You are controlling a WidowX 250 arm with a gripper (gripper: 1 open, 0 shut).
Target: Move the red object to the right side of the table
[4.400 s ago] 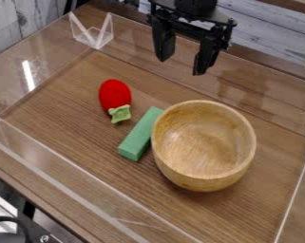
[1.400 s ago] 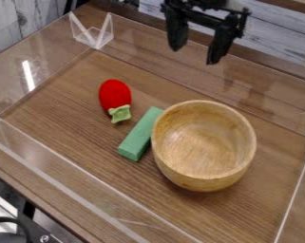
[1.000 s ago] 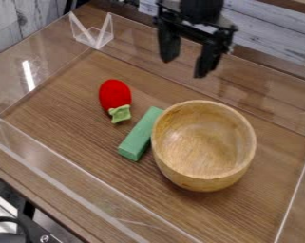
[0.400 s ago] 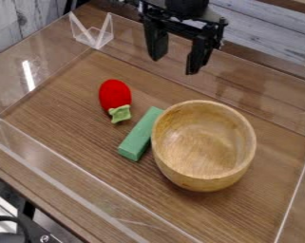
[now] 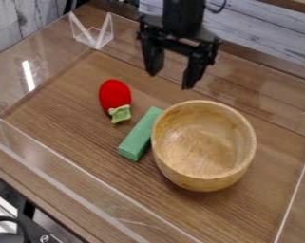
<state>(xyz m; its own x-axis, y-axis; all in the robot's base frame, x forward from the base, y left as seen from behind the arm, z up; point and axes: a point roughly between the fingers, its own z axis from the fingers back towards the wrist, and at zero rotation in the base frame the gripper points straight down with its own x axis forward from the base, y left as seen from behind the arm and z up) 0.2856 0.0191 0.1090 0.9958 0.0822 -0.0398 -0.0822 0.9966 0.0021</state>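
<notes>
The red object (image 5: 113, 94) is a small strawberry-like toy with a green stub at its lower end. It lies on the brown wood-grain table (image 5: 66, 133), left of centre. My black gripper (image 5: 175, 74) hangs above the table, up and to the right of the red object, pointing down. Its two fingers stand wide apart with nothing between them. It touches nothing.
A green rectangular block (image 5: 141, 132) lies just right of the red object, slanted. A wooden bowl (image 5: 204, 143) sits right of the block, below the gripper. Low clear acrylic walls (image 5: 91, 31) border the table on all sides.
The gripper has come down and shifted left toward the red object, rolling slightly. Its fingers stayed wide apart. The red object, block and bowl have not moved.
</notes>
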